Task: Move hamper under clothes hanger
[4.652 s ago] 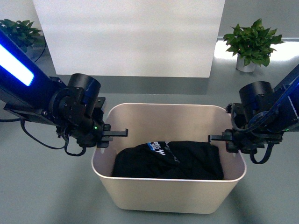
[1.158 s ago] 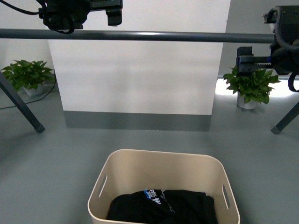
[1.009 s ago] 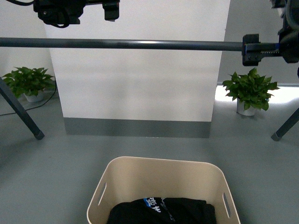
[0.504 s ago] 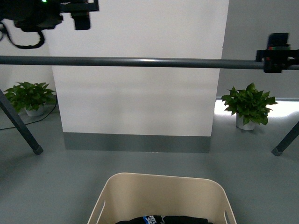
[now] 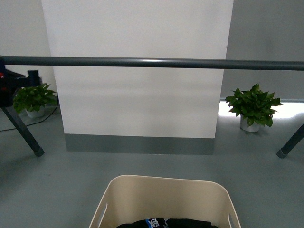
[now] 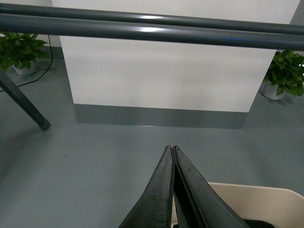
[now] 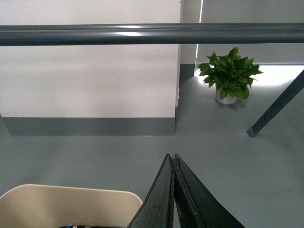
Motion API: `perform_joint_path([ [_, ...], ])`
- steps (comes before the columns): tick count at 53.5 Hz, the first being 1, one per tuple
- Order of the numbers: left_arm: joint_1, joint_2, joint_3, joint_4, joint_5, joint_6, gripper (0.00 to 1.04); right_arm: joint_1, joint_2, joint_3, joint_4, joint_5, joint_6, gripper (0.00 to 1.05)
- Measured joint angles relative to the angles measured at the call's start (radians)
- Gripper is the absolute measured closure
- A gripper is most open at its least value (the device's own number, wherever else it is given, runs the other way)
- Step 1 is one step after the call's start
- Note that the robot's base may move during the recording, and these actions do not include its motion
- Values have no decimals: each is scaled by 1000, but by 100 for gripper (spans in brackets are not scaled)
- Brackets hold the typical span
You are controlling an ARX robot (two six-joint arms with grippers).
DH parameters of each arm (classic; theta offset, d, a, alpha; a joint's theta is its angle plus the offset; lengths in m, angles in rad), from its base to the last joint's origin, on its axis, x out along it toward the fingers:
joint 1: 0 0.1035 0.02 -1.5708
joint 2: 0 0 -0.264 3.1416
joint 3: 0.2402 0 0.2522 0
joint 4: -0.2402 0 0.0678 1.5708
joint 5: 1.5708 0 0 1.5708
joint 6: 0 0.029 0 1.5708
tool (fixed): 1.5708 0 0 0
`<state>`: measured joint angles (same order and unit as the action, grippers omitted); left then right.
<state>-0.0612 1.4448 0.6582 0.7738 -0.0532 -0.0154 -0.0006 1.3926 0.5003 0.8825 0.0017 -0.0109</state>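
Both claws pinched closed, holding nothing — left gripper [image 6: 171,151], right gripper [image 7: 170,157]; hamper [image 5: 164,199] sits near the clothes hanger [image 5: 152,62]; placement looks finished — next, probably retreat.

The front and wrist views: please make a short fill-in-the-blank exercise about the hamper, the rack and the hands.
1. The garment in the hamper is ____ in colour.
2. The rack's bar runs ____ across the front view.
3. The fingers of the left hand are ____ together.
4. Each side of the white panel has a potted ____.

Missing words: black; horizontally; shut; plant
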Motion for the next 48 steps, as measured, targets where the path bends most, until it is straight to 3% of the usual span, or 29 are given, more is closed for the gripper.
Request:
perform_joint_path([
  [23, 61, -235, -324, 89, 50, 3, 101, 0, -229, -254, 26, 0, 0, 103],
  [48, 60, -441, -495, 59, 54, 6, 101, 0, -447, -388, -63, 0, 0, 103],
])
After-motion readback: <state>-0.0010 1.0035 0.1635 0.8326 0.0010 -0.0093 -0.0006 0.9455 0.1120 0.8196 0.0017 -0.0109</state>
